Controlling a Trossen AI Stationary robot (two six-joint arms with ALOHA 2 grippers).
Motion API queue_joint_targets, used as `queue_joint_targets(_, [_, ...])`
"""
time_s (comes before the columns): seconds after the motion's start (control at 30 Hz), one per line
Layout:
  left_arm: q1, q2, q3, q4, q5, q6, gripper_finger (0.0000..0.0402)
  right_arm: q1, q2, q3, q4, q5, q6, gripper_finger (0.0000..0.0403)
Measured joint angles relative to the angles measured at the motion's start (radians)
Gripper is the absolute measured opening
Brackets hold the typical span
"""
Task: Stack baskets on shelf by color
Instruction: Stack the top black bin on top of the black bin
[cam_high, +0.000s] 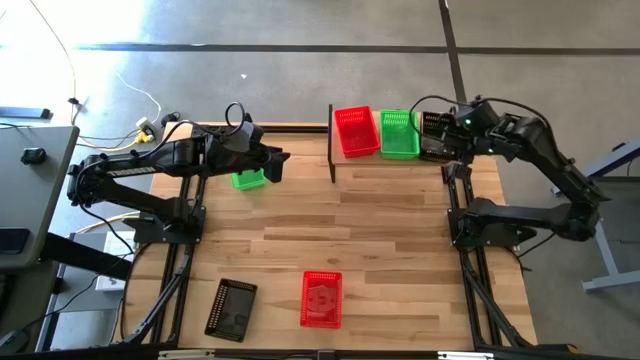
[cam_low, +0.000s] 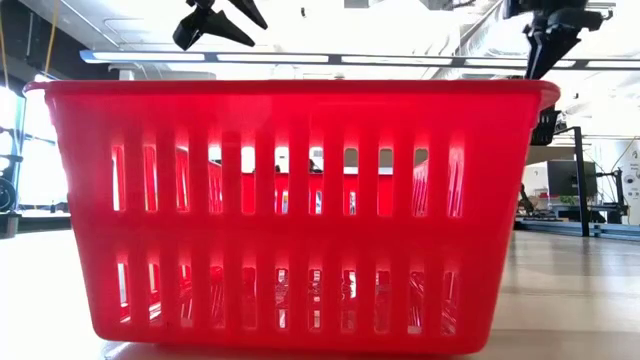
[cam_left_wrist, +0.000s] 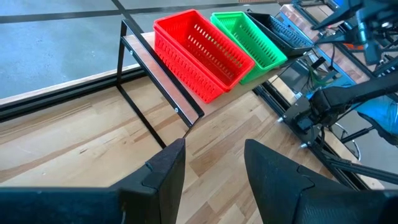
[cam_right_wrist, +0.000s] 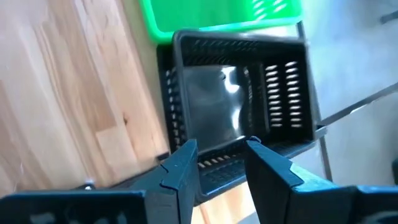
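On the shelf at the table's far side stand a red basket, a green basket and a black basket side by side, each on its bottom. My right gripper hovers open just over the black basket's right side wall. My left gripper is open in the air left of the shelf, above a second green basket that sits on the table, partly hidden by the arm. Near the front edge lie another red basket and another black basket.
The near red basket fills the low view, hiding most of the table behind it. The shelf's black posts stand on the table between my left gripper and the shelved baskets. Bare wood lies across the table's middle.
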Motion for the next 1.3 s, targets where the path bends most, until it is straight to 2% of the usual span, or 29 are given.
queue_joint_targets(0.3, [0.0, 0.0, 0.0, 0.0, 0.002, 0.0, 0.0154, 0.0, 0.058, -0.029, -0.021, 0.004, -0.011, 0.0119])
queue_joint_targets(0.43, [0.0, 0.0, 0.0, 0.0, 0.003, 0.0, 0.0154, 0.0, 0.084, -0.03, -0.053, 0.049, 0.002, 0.0119])
queue_joint_targets(0.67, [0.0, 0.0, 0.0, -0.001, 0.004, 0.0, 0.0154, 0.005, 0.097, -0.023, -0.061, 0.005, 0.012, 0.0119])
queue_joint_targets(0.83, [0.0, 0.0, 0.0, -0.001, 0.004, 0.0, 0.0154, 0.005, 0.08, 0.044, -0.064, -0.024, 0.042, 0.0119])
queue_joint_targets(1.0, [0.0, 0.0, 0.0, -0.001, 0.004, 0.0, 0.0154, 0.002, 0.081, 0.071, -0.027, 0.049, 0.042, 0.0119])
queue_joint_targets(1.3, [0.0, 0.0, 0.0, -0.001, 0.004, 0.026, 0.0154, 0.002, 0.155, 0.016, -0.039, 0.047, 0.07, 0.0119])
